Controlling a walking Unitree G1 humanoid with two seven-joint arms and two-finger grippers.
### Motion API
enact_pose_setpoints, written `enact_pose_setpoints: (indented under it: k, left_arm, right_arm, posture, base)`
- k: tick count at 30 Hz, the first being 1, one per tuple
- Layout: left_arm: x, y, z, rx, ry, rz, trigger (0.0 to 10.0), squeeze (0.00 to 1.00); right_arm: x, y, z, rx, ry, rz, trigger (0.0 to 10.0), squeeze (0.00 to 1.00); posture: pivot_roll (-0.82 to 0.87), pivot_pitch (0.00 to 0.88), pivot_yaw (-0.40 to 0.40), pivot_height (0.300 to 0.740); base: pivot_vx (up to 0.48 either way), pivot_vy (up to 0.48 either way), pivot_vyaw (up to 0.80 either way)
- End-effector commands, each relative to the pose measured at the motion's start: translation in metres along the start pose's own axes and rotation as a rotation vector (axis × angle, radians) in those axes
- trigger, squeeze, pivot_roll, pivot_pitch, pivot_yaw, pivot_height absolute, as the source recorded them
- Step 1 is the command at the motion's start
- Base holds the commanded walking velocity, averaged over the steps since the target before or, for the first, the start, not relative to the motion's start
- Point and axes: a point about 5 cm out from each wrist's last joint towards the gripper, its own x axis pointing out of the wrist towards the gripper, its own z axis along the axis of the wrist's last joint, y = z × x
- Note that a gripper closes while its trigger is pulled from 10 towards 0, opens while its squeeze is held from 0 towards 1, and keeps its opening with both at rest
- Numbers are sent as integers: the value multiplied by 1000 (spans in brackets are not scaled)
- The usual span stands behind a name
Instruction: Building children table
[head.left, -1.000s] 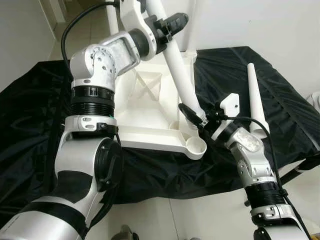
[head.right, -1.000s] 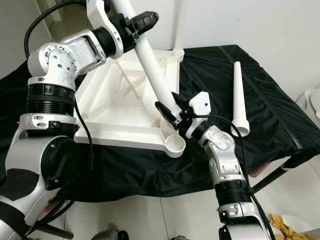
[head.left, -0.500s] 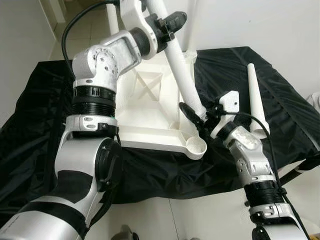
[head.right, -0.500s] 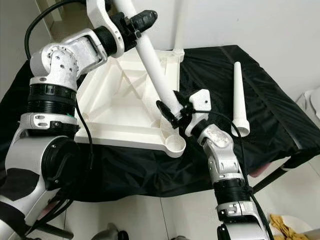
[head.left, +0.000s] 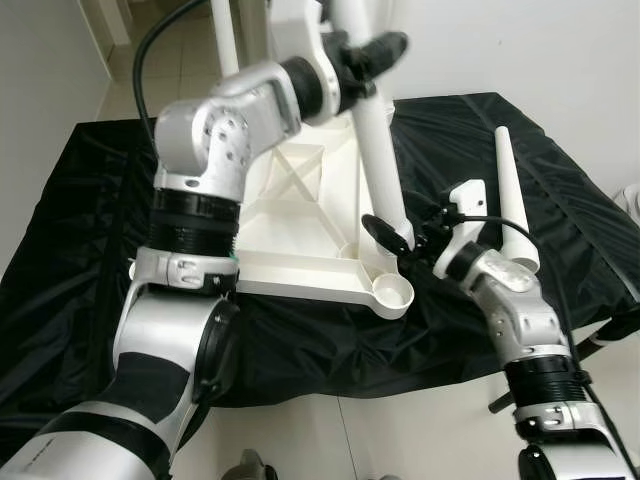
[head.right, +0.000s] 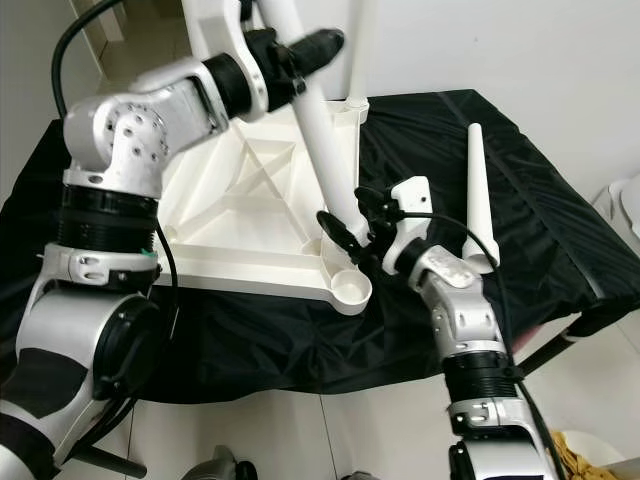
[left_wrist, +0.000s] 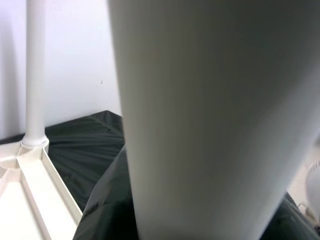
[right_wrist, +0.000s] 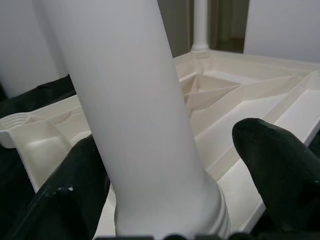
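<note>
White table leg (head.right: 330, 150) is being gripped high by left gripper (head.right: 300, 55); right gripper (head.right: 352, 222) is parted around its base, above upturned tabletop (head.right: 240, 215)

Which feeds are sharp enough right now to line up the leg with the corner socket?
Left eye view: left gripper and upper arm motion-blurred; corner socket sharp. Left wrist view: table leg too close, soft, featureless. Right wrist view: right gripper's fingers slightly soft, tabletop ribs clear, evenly lit.
</note>
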Motion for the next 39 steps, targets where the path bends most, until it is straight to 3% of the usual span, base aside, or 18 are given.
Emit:
enact_pose_setpoints:
  k: [1, 13, 18, 28, 39]
  left_arm:
    - [0, -7, -10, 54, 60, -73, 10000, 0]
    - [10, -24, -24, 104, 129, -131, 10000, 0]
    - [10, -26, -24, 108, 132, -131, 10000, 0]
    - [10, -27, -21, 133, 125, -137, 10000, 0]
    - [12, -34, -18, 126, 116, -160, 10000, 0]
  right_arm:
    - [2, -1, 15, -21, -15, 52, 10000, 0]
    - [8, 5, 20, -137, 96, 259, 10000, 0]
    - [9, 6, 20, -146, 107, 271, 10000, 0]
    - [8, 6, 10, -101, 238, 290, 10000, 0]
    - [10, 3, 7, -95, 255, 274, 10000, 0]
  posture:
    - [-110, 0, 10, 740]
    - [-104, 0, 1, 740]
    - [-103, 0, -1, 740]
    - [-99, 0, -8, 740]
    - [-102, 0, -5, 740]
  base:
    - [0, 0, 0]
    - [0, 0, 0]
    - [0, 0, 0]
    - [0, 0, 0]
    - [0, 0, 0]
